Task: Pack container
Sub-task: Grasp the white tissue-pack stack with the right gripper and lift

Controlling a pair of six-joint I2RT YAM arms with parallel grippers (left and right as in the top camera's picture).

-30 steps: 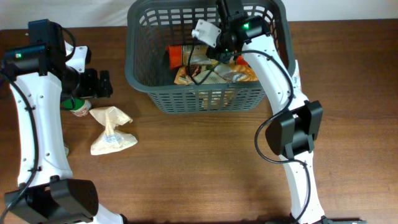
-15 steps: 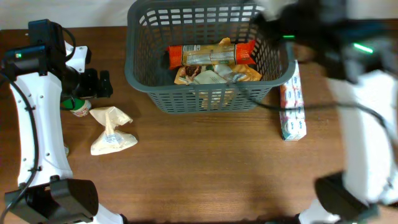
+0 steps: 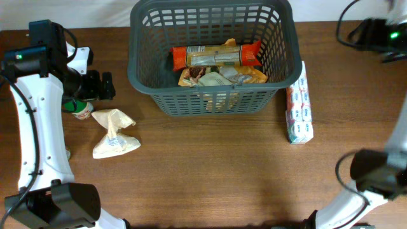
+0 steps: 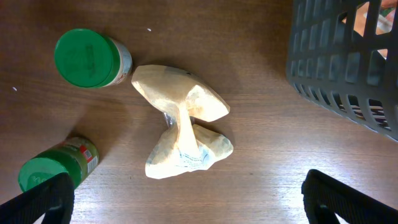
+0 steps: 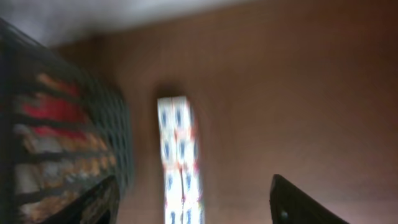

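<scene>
The dark grey slotted container (image 3: 210, 102) stands at the back middle of the table. It holds an orange-red packet (image 3: 216, 56) and other snack packets (image 3: 219, 77). The container's corner shows in the left wrist view (image 4: 348, 62) and, blurred, in the right wrist view (image 5: 118, 143). My left gripper (image 3: 105, 86) is open and empty (image 4: 186, 199), above a crumpled cream bag (image 4: 183, 121). My right gripper (image 3: 372, 35) is open and empty (image 5: 199, 205), high at the far right, outside the container.
A white box with blue and red print (image 3: 299, 105) lies against the container's right side (image 5: 180, 162). The cream bag (image 3: 113, 133) lies left of the container. A green-lidded jar (image 4: 90, 59) stands near it; another (image 4: 56, 168) stands too.
My right arm has come out of the container and swung to the far right, uncovering the packets and the white box. The left arm has not moved.
</scene>
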